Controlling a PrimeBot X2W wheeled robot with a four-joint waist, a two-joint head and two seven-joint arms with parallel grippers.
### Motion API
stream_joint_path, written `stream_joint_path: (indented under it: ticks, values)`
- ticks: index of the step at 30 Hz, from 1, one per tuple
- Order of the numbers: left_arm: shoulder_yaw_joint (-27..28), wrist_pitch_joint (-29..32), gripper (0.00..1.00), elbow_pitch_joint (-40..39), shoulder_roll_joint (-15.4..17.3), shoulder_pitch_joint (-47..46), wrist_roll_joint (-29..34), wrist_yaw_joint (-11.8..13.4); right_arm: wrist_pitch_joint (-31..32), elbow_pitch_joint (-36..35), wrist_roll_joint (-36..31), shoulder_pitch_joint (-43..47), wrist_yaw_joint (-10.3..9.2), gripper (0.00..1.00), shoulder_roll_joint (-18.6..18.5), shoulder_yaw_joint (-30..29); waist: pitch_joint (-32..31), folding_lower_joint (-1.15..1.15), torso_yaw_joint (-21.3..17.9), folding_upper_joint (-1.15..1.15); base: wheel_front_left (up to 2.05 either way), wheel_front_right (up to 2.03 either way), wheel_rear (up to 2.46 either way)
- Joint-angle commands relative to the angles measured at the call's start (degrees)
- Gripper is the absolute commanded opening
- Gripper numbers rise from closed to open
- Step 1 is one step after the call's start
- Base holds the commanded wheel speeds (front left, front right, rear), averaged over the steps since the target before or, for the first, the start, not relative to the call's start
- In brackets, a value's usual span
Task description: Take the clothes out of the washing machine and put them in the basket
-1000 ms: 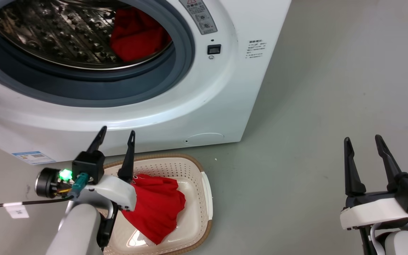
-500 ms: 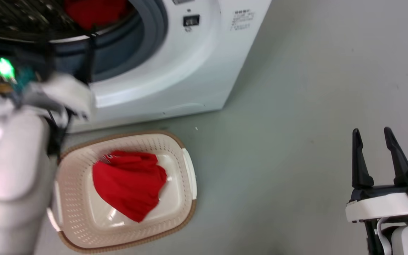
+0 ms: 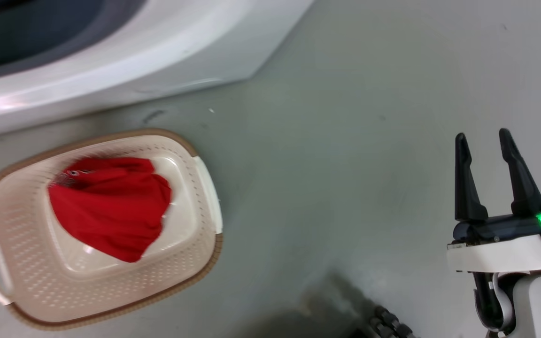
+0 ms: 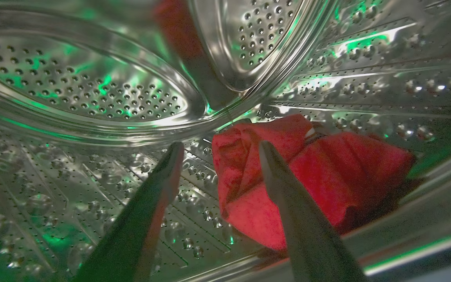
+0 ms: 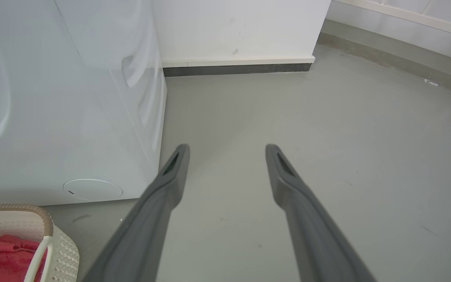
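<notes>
One red garment point(image 4: 327, 176) lies crumpled low in the steel drum point(image 4: 84, 86) of the washing machine point(image 3: 158, 56). The left hand point(image 4: 220, 147) is inside, fingers spread, empty, one finger crossing before the cloth. A second red garment point(image 3: 111, 206) lies in the basket point(image 3: 207, 188) on the floor point(image 3: 345, 141) near the machine. The right hand point(image 3: 483, 135) hovers spread and empty, well apart.

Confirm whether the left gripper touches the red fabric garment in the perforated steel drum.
Cannot tell: left wrist view has one finger of the open left gripper overlapping the red garment, depth unclear.
</notes>
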Motion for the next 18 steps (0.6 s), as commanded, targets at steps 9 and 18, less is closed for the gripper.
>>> stream_joint_path:
  ticks: [9, 18]
  values:
    - [-1.3, 8.0, 1.00, 10.6, 3.8, -15.5, 0.4, 0.0, -0.1, -2.3, 2.0, -1.3, -0.06, 1.00, 0.1, 3.8, 8.7, -0.01, -7.7, 0.00, 0.00, 0.00, 0.00]
    - [-2.1, 11.0, 1.00, 19.0, 3.1, -21.1, 0.7, 1.6, -0.1, -3.7, 2.8, 0.3, -0.06, 1.00, 0.1, 4.3, 10.7, -0.01, -8.7, 0.00, 0.00, 0.00, 0.00]
